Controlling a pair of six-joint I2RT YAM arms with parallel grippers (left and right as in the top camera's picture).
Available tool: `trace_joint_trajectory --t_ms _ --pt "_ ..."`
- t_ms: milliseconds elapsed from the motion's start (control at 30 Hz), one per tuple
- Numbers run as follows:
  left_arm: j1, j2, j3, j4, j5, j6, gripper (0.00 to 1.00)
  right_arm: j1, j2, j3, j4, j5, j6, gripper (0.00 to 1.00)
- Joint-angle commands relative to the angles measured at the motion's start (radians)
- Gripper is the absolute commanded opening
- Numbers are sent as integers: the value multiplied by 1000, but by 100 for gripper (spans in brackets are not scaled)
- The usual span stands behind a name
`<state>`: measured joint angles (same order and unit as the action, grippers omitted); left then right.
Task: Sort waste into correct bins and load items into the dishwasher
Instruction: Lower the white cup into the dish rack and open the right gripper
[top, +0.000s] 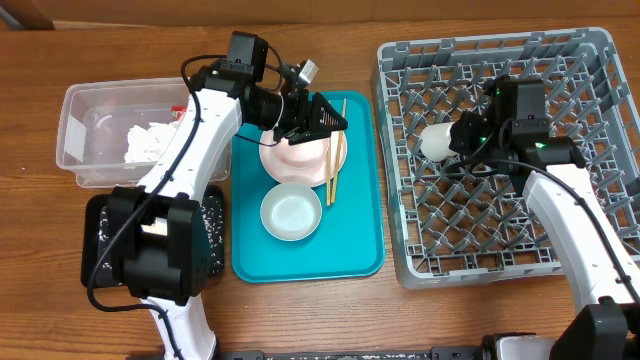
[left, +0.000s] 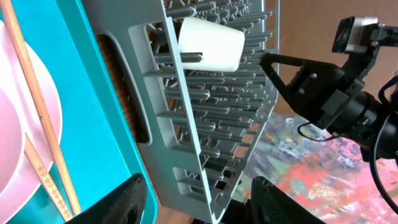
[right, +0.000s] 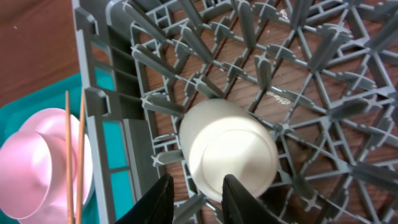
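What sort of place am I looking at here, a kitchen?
Likely a robot test bench staged as a dish-clearing station, not a real kitchen: a wooden table, a square grey plastic dish rack, a flat teal tray and a white robot arm.

Plastic and wood mostly.
I see a matt square grey plastic dish rack, a smooth small white cup, a glossy flat teal tray, bare thin wooden chopsticks.

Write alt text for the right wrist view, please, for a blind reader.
A white cup lies in the grey rack, base to the camera, just beyond the mostly shut gripper. At left, chopsticks lie over pink dishes on a teal tray.
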<state>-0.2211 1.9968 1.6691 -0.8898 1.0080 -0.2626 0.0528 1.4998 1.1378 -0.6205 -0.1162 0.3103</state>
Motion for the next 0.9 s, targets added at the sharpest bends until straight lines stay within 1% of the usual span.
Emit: trace_joint_trajectory --t_ms 0,267,633,800,867 --pt "-2 -39 22 0 -10 -7 56 -2 3 -6 25 -16 -3 27" --pt "-2 -39 22 -15 -10 -7 56 -2 38 -26 39 -21 -3 27" --pt "-2 -39 22 -18 -10 -7 56 -2 68 -26 58 -133 -3 27" --pt "-2 -39 22 -17 -11 -6 56 -2 68 -26 61 -133 -3 28" --pt "-2 -39 22 -17 -16 -6 56 -2 68 -26 71 -134 -3 32"
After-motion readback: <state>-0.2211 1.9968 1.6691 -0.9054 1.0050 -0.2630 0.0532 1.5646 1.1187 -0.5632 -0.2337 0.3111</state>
